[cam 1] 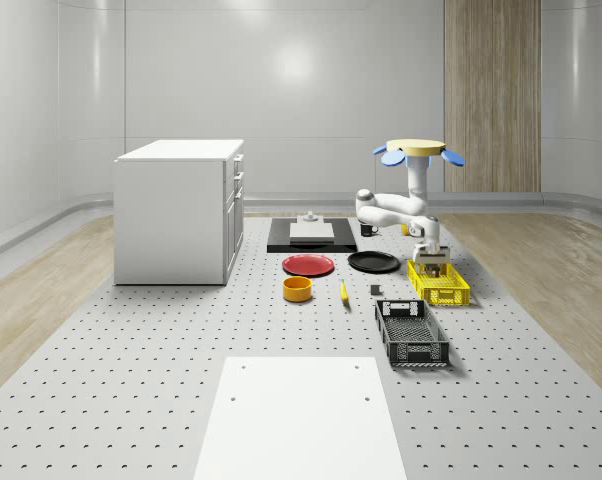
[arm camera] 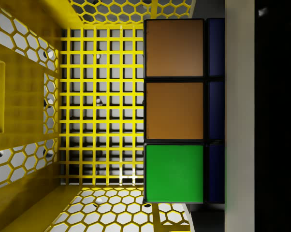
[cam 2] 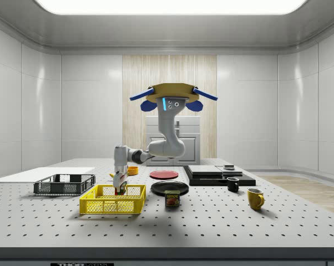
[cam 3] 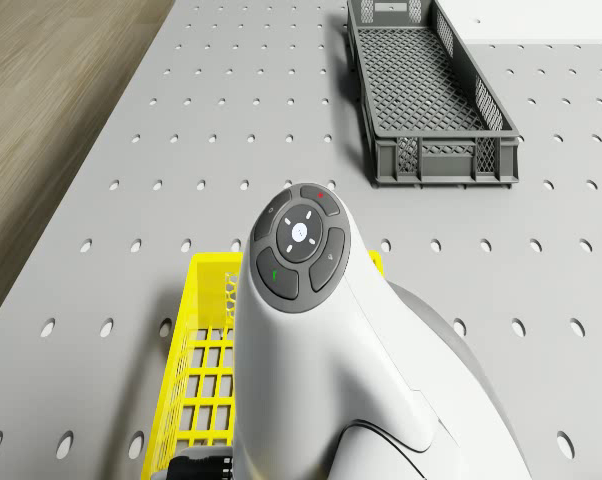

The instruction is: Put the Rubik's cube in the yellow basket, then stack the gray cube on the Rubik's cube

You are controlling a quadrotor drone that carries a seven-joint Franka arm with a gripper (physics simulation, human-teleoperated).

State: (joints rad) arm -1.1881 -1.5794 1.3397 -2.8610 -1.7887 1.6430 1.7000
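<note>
Rubik's cube point(arm camera: 174, 111) clamped in gripper point(cam 2: 120, 187), lowered inside yellow basket point(cam 2: 112, 206); can't tell if it touches the mesh floor. Arm point(cam 3: 321, 340) reaches down into basket from drone point(cam 2: 170, 97), which hovers above the table point(cam 1: 181, 400) behind the basket. Black crate point(cam 1: 411, 333) nr basket, apart.

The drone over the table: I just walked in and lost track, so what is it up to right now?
The drone hovers above the table, its arm reaching down so the gripper is inside the yellow basket. The gripper is shut on the Rubik's cube, held just over the basket's mesh floor, so the cube looks about to be set down. Stacking the gray cube has not started yet.
</note>
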